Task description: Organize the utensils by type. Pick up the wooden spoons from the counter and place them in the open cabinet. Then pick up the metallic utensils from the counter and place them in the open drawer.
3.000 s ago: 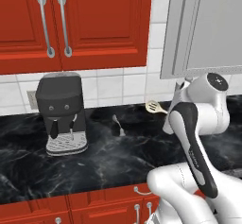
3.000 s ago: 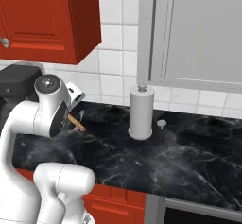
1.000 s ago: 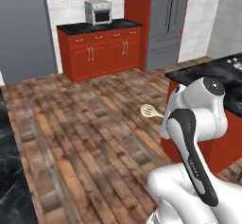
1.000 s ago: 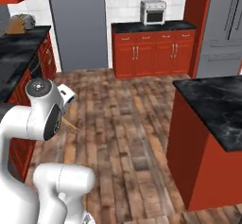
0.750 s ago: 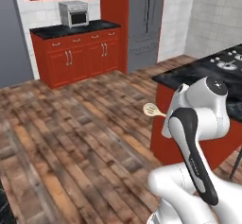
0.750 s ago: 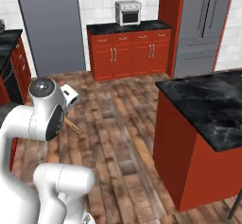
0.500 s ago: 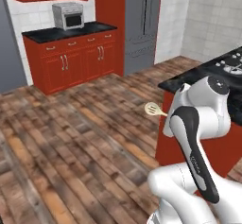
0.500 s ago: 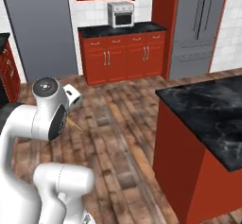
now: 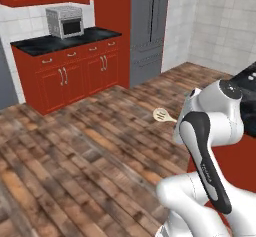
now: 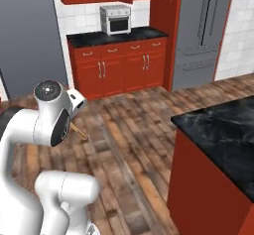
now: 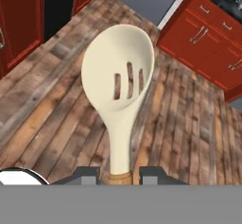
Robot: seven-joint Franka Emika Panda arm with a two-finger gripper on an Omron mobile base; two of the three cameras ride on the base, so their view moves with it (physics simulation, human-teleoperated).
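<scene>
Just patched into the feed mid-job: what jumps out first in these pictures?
The slotted wooden spoon dominates the hand view, its handle clamped in the gripper and its pale bowl out over the plank floor. From the base views the spoon pokes out beside the white arm. Across the room, a toaster oven sits on a black counter above red cabinets.
</scene>
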